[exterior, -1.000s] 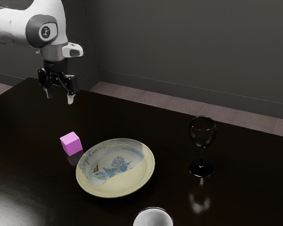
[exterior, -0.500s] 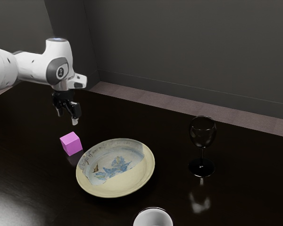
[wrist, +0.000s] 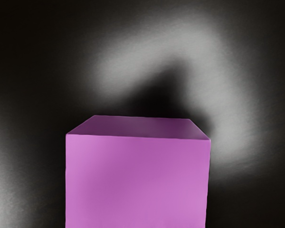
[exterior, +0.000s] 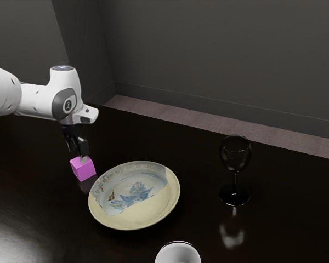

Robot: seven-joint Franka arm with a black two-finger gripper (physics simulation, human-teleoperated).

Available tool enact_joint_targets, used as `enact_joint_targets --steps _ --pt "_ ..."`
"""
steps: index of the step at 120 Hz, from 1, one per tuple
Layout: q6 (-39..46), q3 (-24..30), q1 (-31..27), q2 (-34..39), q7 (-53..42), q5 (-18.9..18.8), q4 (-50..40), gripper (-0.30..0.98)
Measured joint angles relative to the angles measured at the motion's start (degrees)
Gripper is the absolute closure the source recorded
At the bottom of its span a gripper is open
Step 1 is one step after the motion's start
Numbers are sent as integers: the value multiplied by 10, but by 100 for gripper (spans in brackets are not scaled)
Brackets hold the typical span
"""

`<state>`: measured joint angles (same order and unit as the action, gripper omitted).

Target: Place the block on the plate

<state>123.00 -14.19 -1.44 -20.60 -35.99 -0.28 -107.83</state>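
Our black gripper [exterior: 79,155], aperture indeterminable to us, at the top of a smooth pink cube [exterior: 84,170]; beside it, a round, blue-patterned plate [exterior: 153,208].

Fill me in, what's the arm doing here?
The arm has its gripper down at the pink block, which sits on the dark table beside the plate. The block isn't on the plate yet. A stemmed glass stands beyond the plate, toward the exterior view's right.

Smooth white arm [exterior: 37,101] — grey joint panel [exterior: 59,104], round emblem [exterior: 68,106] — black gripper [exterior: 78,155]
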Motion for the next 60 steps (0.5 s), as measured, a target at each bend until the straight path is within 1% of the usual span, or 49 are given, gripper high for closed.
enact_joint_targets --steps 28,60 --pt "26 0 -4 -4 -32 10 -25 0" --pt "45 -1 -11 -16 -56 15 -31 0"
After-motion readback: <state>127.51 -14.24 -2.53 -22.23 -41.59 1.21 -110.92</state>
